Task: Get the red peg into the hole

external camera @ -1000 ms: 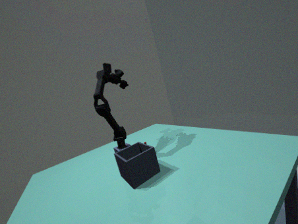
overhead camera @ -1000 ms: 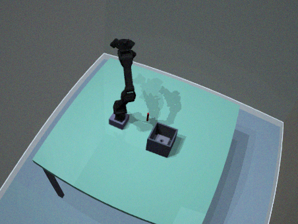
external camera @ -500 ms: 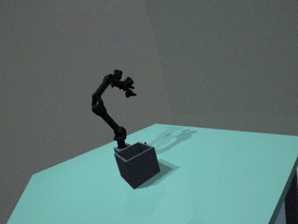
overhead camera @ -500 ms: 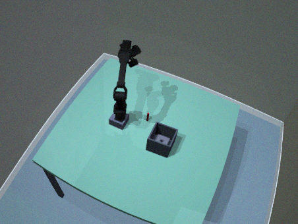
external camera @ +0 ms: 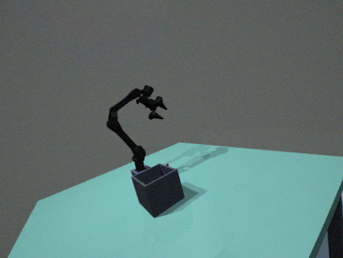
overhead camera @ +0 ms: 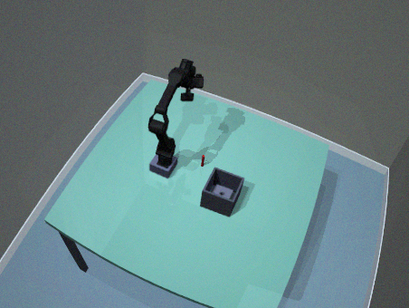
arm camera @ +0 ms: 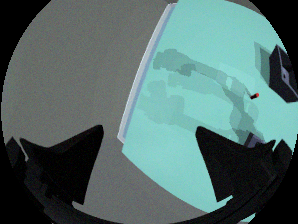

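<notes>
The arm (overhead camera: 166, 96) (external camera: 124, 138) is matte black, with chunky rounded joints and slim links; its wedge-shaped fingers look plain, perhaps unmarked.

Green table (overhead camera: 149, 231) (external camera: 243, 212) (arm camera: 165, 165) under box (overhead camera: 217, 201) (external camera: 161, 195) (arm camera: 280, 75) and peg (overhead camera: 203, 160) (external camera: 167, 165) (arm camera: 255, 96)
</notes>
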Robot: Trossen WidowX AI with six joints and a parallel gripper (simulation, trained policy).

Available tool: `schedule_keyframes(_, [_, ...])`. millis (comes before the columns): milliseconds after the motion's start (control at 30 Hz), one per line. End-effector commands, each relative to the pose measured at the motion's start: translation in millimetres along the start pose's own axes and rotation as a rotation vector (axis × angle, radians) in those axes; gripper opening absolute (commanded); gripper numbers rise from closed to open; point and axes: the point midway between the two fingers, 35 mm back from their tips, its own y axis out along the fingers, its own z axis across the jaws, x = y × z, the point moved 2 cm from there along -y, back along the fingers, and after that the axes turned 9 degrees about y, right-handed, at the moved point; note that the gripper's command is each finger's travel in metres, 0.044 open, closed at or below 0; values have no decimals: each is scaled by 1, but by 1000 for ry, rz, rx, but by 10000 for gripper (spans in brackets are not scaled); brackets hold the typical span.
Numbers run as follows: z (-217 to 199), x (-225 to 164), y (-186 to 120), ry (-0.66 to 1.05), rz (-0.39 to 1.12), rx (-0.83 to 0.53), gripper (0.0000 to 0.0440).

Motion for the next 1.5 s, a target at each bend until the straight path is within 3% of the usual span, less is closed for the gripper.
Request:
schedule_keyframes(0, [-13,14,16,122,-42,-78,440])
schedule_keyframes(833, [-119,96,70,849,-306,-501,440])
schedule_keyframes(1467, [-199,112,89,1214,-350,-749,440])
